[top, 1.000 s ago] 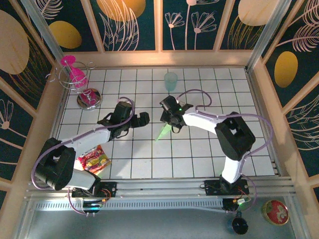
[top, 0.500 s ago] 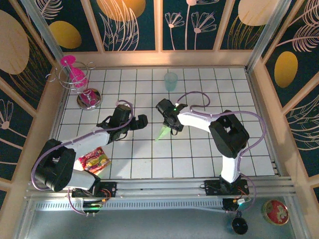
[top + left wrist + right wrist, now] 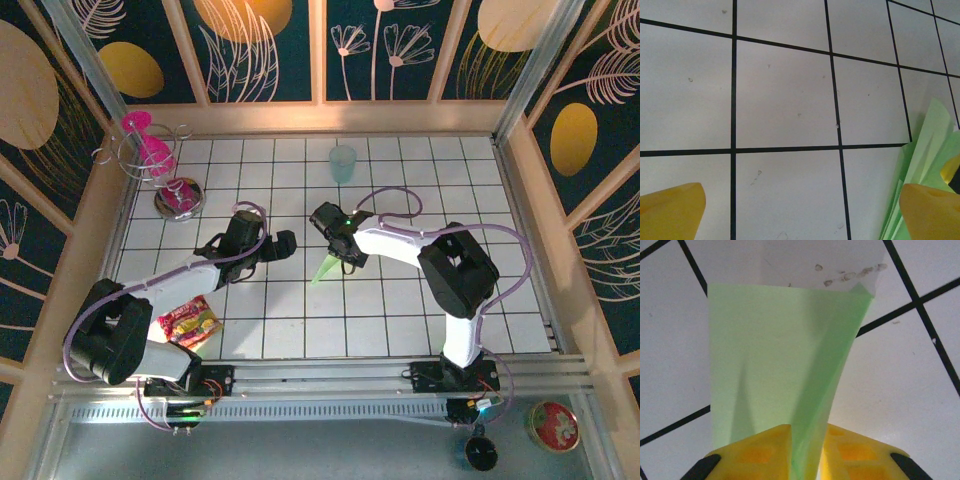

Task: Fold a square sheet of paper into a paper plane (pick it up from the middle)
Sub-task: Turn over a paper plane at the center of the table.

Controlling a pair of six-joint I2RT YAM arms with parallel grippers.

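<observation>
The right hand (image 3: 805,442) is pinching the paper plane (image 3: 775,355) along its centre fold, near the middle of the bench (image 3: 400,310). The left hand (image 3: 800,220) is hovering just beside it, fingers spread. Risk: the thin layers may slip or crumple under so narrow a pinch.

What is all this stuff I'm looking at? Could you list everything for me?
paper plane: one, light green, mid-table
cup: one, pale teal, far middle
pink glass: one, tilted in a wire stand, far left corner
metal dish: one, silver, pink contents, beside the stand
snack packet: one, red and yellow, near left
round tin: one, red and gold, off the table, near right
table: one, white tiles, black lines
left end effector: one, yellow fingers, open, beside the plane
right end effector: one, yellow fingers, shut on the plane
</observation>
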